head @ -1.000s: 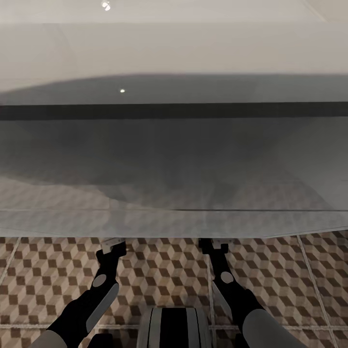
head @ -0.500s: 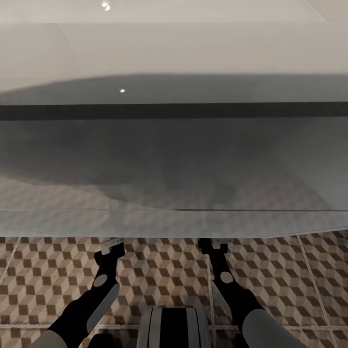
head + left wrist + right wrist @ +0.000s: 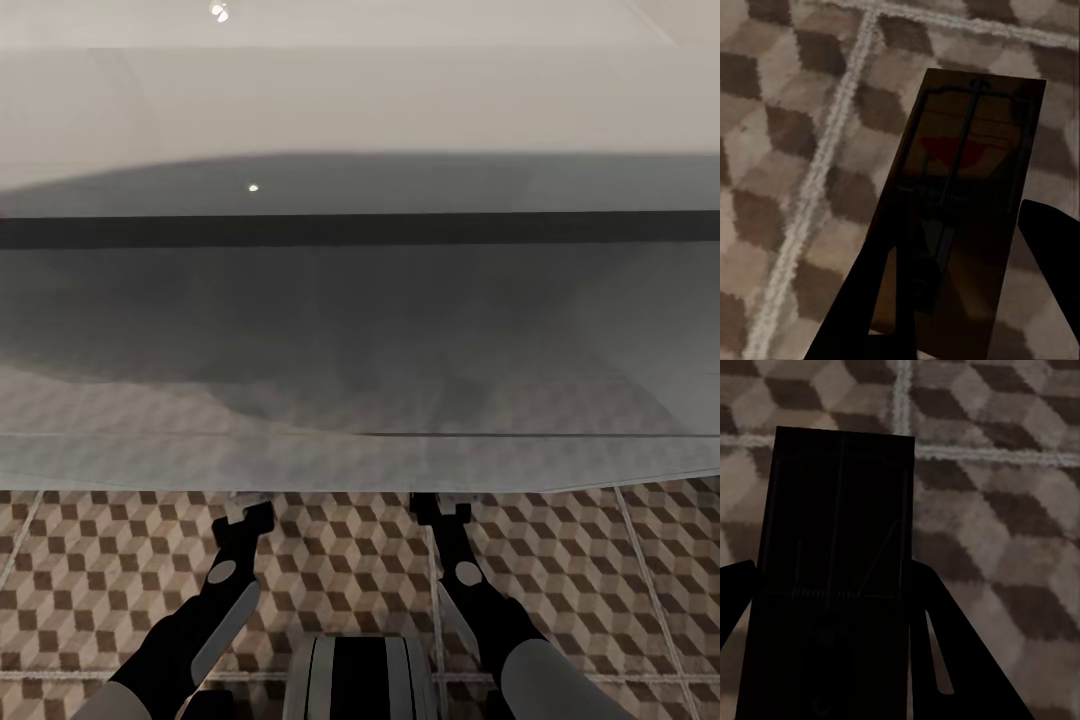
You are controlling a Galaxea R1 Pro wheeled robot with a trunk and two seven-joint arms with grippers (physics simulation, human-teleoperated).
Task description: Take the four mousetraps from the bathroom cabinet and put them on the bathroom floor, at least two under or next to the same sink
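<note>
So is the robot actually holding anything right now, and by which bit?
Yes, each gripper holds a mousetrap by its near end: the left mousetrap in the left gripper, the right mousetrap in the right gripper.

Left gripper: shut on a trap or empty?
Shut on a mousetrap: its dark fingers flank the board's near end, above the bathroom floor.

The bathroom floor [image 3: 330, 560] carried everything — large square tiles printed with brown, tan and white cubes, split by pale grout lines. It spread across the near part of the scene; farther off a broad pale surface [image 3: 360, 100] overhung it and cast grey shade.
</note>
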